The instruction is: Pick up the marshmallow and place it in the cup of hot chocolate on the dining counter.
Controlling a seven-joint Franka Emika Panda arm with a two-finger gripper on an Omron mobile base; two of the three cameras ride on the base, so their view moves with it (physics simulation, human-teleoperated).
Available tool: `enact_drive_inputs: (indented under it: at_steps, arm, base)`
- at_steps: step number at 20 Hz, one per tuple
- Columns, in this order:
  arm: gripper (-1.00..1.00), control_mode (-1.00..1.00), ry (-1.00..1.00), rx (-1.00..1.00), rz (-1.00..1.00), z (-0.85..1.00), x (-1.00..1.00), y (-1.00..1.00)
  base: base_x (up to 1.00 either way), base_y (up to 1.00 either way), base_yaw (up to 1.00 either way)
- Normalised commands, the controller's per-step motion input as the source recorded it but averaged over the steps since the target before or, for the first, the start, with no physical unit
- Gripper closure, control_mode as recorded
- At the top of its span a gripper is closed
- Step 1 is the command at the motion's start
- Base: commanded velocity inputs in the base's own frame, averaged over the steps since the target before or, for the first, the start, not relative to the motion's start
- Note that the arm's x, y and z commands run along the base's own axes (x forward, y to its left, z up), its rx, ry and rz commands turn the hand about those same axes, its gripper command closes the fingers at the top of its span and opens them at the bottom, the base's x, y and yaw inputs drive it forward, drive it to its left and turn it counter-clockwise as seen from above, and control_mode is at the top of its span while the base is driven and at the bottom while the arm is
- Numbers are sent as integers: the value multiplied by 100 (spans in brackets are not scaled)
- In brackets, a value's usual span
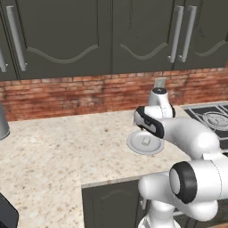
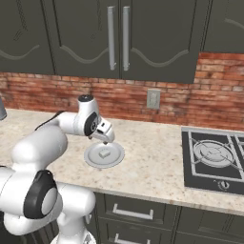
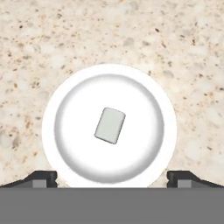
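My hand (image 3: 112, 177), tips spread wide, hovers above the marshmallow (image 3: 110, 125) lying mid-plate (image 3: 70, 100) on the worktop (image 3: 183, 52). It looks skewed to the tips, so I'd rotate first, then descend straight.

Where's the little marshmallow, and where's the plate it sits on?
marshmallow (image 3: 110, 125), hand view, middle of its top face.
plate (image 3: 51, 131), hand view, bare left rim.

one marshmallow (image 3: 110, 125), one plate (image 3: 70, 94), one stovetop (image 2: 212, 159), one wall outlet (image 2: 153, 98)
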Motion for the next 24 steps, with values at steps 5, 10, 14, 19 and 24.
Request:
enact_drive_inputs:
  at_steps: [5, 10, 14, 19, 24]
  arm:
    - [-100, -100, 1, 0, 0, -25, 3, 0]
    - [-100, -100, 1, 0, 0, -24, 2, 0]
    - [-100, -100, 1, 0, 0, -24, 1, 0]
    - [-100, -100, 2, 0, 0, -25, 9, 0]
    - [-100, -100, 6, 0, 0, -22, 17, 0]
  base:
    - [0, 0, 0]
    - [0, 0, 0]
    - [0, 0, 0]
    - [0, 0, 0]
    - [0, 0, 0]
